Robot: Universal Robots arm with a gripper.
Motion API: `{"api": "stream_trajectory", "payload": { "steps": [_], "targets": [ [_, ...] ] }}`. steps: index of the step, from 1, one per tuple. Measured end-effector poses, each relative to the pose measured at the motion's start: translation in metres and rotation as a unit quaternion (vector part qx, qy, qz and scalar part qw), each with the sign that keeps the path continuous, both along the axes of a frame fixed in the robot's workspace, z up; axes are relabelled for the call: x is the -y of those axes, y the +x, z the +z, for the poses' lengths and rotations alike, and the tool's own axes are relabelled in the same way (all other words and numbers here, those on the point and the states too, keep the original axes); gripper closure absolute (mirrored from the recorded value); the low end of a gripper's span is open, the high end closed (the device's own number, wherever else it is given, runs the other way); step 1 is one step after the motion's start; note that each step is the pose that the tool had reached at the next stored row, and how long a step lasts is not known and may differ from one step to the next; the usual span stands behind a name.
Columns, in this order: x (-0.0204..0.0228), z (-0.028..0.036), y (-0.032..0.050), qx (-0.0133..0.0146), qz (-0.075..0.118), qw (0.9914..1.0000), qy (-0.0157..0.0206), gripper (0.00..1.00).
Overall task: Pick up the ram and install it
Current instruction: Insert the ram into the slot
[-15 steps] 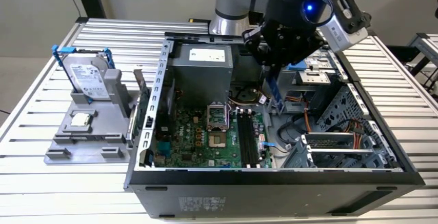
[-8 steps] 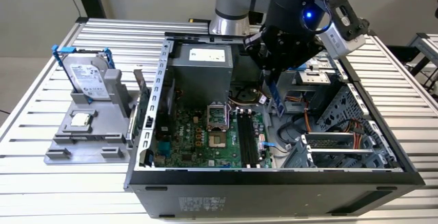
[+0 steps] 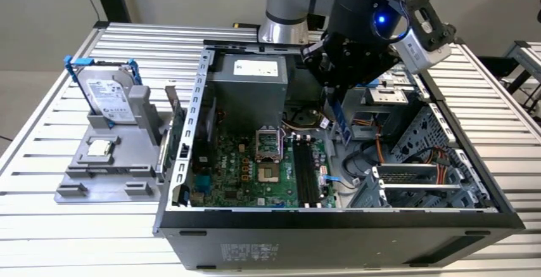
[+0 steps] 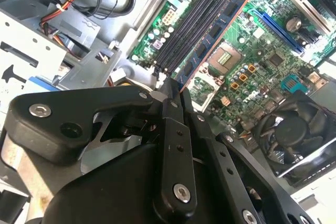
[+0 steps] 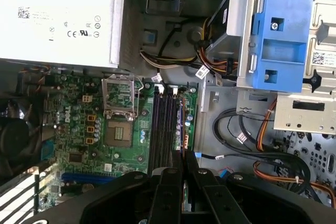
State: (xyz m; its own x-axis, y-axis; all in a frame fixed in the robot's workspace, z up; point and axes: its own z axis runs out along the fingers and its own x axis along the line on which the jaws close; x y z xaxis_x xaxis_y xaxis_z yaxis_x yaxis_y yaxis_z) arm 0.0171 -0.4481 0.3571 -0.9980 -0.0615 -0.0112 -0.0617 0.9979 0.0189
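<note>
In the exterior view my gripper (image 3: 336, 94) hangs over the open computer case (image 3: 338, 217), above the motherboard (image 3: 253, 182). It is shut on the ram (image 3: 341, 122), a thin blue stick that hangs down from the fingers. In the second wrist view the ram (image 4: 215, 32) runs out from the black fingertips (image 4: 169, 92), its chips showing, tilted beside the black memory slots (image 4: 186, 32). In the first wrist view the ram (image 5: 182, 135) appears edge-on, in line with the slots (image 5: 164, 129) and a little above them. The slots (image 3: 306, 174) hold no stick.
A silver hard drive (image 3: 110, 96) with blue rails stands in a grey holder (image 3: 101, 175) at the exterior view's left, with a small square chip (image 3: 101, 148) in front. Inside the case are the power supply (image 3: 249, 90), a fan (image 4: 289, 135), loose cables (image 5: 273, 156) and a blue bracket (image 5: 278, 40).
</note>
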Motion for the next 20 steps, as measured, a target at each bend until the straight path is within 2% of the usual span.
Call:
{"api": "stream_trajectory", "payload": {
  "steps": [15, 20],
  "targets": [
    [0.0000, -0.0207, 0.0008, 0.0004, 0.000, 1.00000, -0.0010, 1.00],
    [-0.0002, -0.0258, 0.0008, 0.0004, 0.000, 0.99999, -0.0033, 1.00]
  ]
}}
